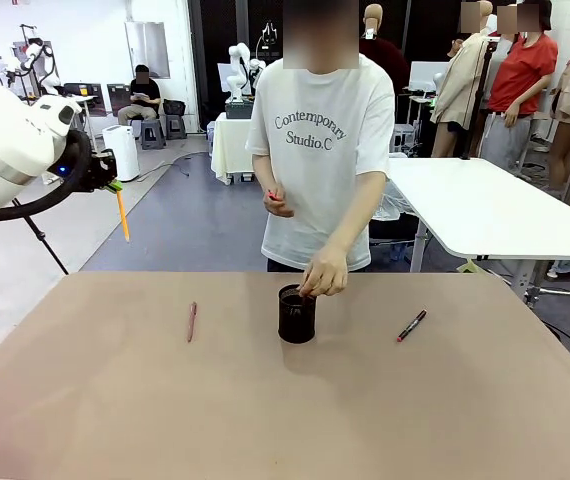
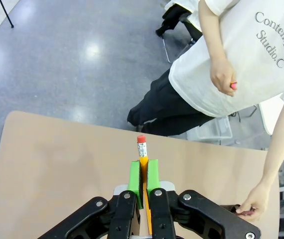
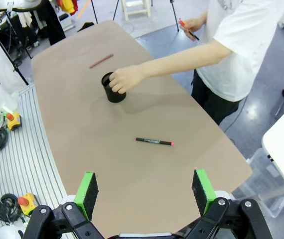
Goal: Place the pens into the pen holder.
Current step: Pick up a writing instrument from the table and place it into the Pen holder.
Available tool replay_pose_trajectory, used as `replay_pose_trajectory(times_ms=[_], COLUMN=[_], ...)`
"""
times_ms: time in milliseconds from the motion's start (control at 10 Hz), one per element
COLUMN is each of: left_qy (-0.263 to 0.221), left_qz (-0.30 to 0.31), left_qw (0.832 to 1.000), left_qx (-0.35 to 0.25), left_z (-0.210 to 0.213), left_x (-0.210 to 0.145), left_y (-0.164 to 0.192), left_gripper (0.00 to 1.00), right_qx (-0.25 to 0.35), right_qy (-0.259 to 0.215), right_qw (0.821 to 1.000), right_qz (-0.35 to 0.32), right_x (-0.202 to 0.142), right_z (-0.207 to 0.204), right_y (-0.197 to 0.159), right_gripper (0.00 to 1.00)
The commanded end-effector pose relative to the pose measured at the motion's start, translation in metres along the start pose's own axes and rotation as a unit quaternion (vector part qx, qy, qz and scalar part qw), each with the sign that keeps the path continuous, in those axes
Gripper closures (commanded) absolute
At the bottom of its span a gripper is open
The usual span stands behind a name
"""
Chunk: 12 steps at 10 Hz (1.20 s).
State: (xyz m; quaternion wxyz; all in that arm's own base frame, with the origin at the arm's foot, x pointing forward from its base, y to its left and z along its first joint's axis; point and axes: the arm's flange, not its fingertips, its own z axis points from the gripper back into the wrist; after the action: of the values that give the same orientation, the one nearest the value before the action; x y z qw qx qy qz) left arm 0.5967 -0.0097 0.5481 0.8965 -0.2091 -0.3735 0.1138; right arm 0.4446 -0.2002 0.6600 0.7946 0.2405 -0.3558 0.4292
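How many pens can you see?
4. An orange pencil in the left end effector, a reddish-brown pen left of the pen holder, a black pen right of it, a red-tipped pen in the person's raised hand. More may hide inside the holder.

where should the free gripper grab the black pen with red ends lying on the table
Take the slim black pen with red ends at mid-barrel, straight from above, jaws across its width: it lies flat on the tan table with open space around it, on the open right gripper's side.
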Motion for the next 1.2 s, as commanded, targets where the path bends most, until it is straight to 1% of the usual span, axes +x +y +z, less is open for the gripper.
replay_pose_trajectory(times_ms=[0, 1100], left_qy=[0.003, 0.003], left_qz=[0.003, 0.003], left_qw=[1.000, 1.000], left_qx=[0.002, 0.002], left_z=[0.0017, 0.0017], left_x=[0.0038, 0.0038], left_y=[-0.0030, -0.0030], left_gripper=[1.00, 1.00], right_qx=[0.000, 0.000], right_qy=[-0.004, -0.004], right_qw=[1.000, 1.000], right_qz=[0.005, 0.005], right_x=[0.0005, 0.0005], right_z=[-0.0009, -0.0009], right_y=[0.0031, 0.0031], right_gripper=[0.00, 0.00])
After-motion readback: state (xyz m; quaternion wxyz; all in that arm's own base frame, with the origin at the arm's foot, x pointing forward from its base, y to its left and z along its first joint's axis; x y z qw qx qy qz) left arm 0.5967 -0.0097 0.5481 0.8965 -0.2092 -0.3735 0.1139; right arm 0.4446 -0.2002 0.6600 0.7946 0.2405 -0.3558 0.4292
